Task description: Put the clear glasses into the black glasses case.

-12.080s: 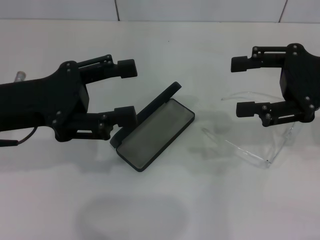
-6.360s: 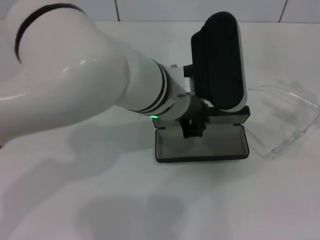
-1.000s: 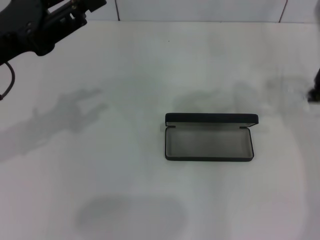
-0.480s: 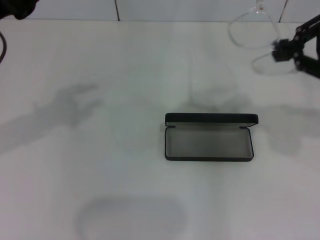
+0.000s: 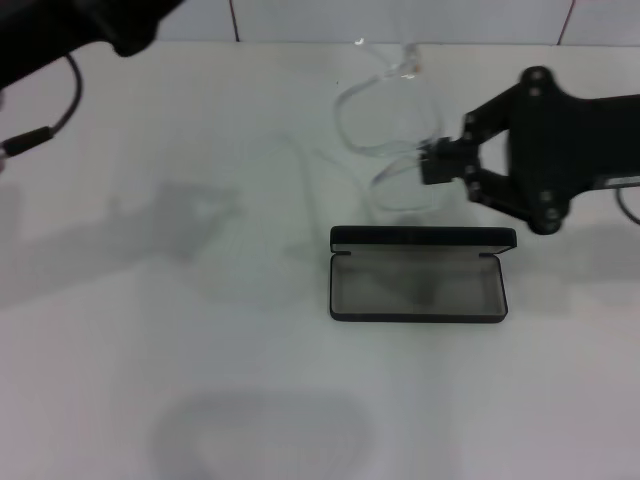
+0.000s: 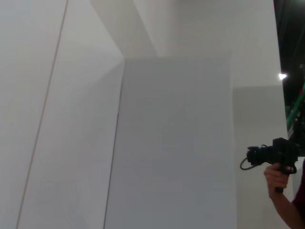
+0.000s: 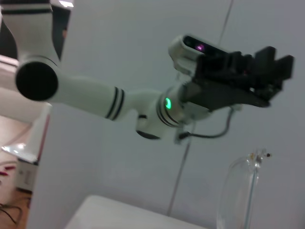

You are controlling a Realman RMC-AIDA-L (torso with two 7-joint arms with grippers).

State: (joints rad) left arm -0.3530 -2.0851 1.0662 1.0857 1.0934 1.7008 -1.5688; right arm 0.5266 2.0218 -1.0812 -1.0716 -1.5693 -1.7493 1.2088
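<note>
The black glasses case (image 5: 418, 276) lies open on the white table, grey lining up, its lid standing along the far side. The clear glasses (image 5: 384, 128) hang in the air just behind and above the case, tilted, with one lens uppermost. My right gripper (image 5: 434, 165) reaches in from the right and is shut on the glasses at their lower lens. In the right wrist view a clear lens (image 7: 238, 194) shows close by. My left arm (image 5: 90, 25) is raised at the far left corner, away from the case; its gripper (image 7: 245, 76) shows far off in the right wrist view.
The white table (image 5: 200, 380) stretches around the case, with a tiled wall behind it. A black cable (image 5: 45, 125) hangs from the left arm. A person holding a camera (image 6: 276, 157) stands in the left wrist view, far from the work.
My right gripper has carried the clear glasses left and nearer, from the far right corner to just behind the case. The left arm has come further into view at top left.
</note>
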